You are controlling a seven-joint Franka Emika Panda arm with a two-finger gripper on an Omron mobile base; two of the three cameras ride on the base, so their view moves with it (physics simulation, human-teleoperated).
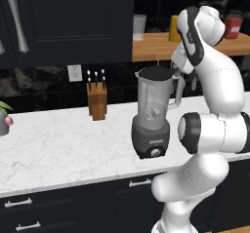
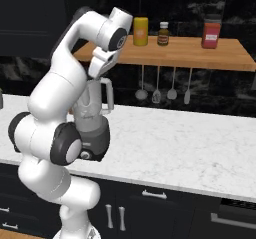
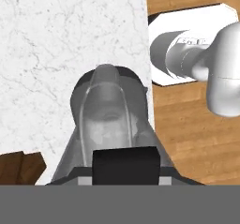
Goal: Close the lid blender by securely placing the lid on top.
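The blender (image 1: pixel 151 117) stands near the front edge of the white marble counter (image 1: pixel 58 144); it has a clear grey jar with a side handle, on a dark base with a round knob. The black lid (image 1: pixel 156 73) lies across the jar's mouth. My gripper (image 1: pixel 177 71) is at the lid's right edge, above the handle, shut on it. From the right, the blender (image 2: pixel 92 125) is half hidden behind my arm. The hand view looks down along the jar (image 3: pixel 110 120), with the lid (image 3: pixel 124 164) a black block edge-on between my fingers.
A wooden knife block (image 1: pixel 97 100) stands at the back of the counter, left of the blender. Above and to the right of it runs a wooden shelf (image 2: pixel 200 53) with bottles and jars, and utensils (image 2: pixel 157 90) hang beneath it. A potted plant (image 1: pixel 4 115) sits at the far left.
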